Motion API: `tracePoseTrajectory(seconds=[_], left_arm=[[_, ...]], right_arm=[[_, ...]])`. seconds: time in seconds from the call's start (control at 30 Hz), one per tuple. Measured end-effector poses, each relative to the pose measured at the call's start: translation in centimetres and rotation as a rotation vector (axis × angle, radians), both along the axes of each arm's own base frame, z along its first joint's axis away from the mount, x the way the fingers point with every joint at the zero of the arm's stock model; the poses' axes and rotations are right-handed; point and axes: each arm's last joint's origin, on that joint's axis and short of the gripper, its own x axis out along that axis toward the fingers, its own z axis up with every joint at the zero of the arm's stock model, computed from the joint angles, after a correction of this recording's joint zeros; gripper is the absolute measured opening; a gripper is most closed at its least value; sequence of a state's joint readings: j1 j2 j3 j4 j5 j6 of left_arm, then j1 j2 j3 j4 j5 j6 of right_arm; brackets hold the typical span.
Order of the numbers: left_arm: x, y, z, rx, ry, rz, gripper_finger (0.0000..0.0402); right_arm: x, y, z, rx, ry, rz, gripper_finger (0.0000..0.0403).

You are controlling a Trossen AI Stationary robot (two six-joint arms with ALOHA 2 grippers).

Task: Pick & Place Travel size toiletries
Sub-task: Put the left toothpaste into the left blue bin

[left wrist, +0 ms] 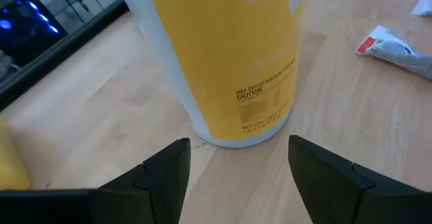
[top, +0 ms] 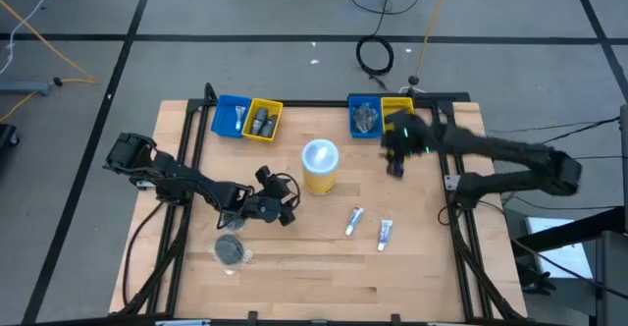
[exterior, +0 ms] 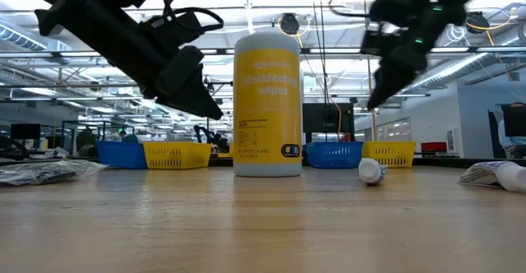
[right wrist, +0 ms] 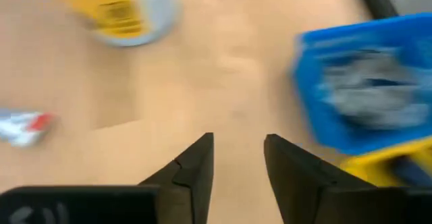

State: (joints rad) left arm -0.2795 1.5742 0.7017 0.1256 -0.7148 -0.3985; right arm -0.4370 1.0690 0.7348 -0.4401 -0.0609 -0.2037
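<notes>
We see the left gripper (left wrist: 236, 177) with jaws spread wide and empty, just before the yellow canister (top: 320, 166) at mid-surface, whose label reads "disinfecting wipes" and "CAUTION". The right gripper (right wrist: 236, 177) hovers near the far right bins with jaws narrowly parted, holding nothing. Two white tubes (top: 355, 221) lie toward the near edge; a wrapped dark disc (top: 230, 250) sits near left. The blue bin's (top: 365, 116) contents are blurred.

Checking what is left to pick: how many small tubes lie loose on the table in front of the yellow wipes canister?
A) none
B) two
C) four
B: the high view shows one tube and a second tube on the wood in front of the wipes canister.
</notes>
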Motion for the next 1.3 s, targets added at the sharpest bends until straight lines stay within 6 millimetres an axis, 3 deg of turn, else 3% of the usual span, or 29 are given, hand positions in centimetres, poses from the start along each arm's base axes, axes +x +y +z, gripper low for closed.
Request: tracePoseTrajectory(seconds=[0.2, 0.4, 0.53, 0.8, 1.1, 1.3], left_arm=[[0.3, -1.2, 0.7, 0.020, -0.089, -0.027, 0.0244], [1.3, -3.4, 0.1, 0.018, -0.180, -0.131, 0.0244], [2.9, -5.0, -1.0, -0.013, -0.208, -0.182, 0.0244], [8.2, -8.7, -4.3, 0.003, -0.127, -0.351, 0.0244], [13.8, -7.9, -5.9, -0.105, -0.168, -0.327, 0.0244], [15.7, -7.4, -7.0, -0.130, -0.151, -0.216, 0.0244]], right_arm=[[-1.7, 6.4, -5.8, -0.015, -0.171, 0.131, 0.0106], [-2.9, 9.7, -9.5, -0.049, -0.372, 0.172, 0.0124], [-3.1, 10.7, -10.0, -0.103, -0.462, 0.166, 0.0139], [-2.7, 11.3, -10.2, -0.129, -0.494, 0.156, 0.0149], [-2.6, 11.7, -10.1, -0.080, -0.523, 0.147, 0.0142], [-2.6, 12.0, -10.0, -0.070, -0.543, 0.168, 0.0141]])
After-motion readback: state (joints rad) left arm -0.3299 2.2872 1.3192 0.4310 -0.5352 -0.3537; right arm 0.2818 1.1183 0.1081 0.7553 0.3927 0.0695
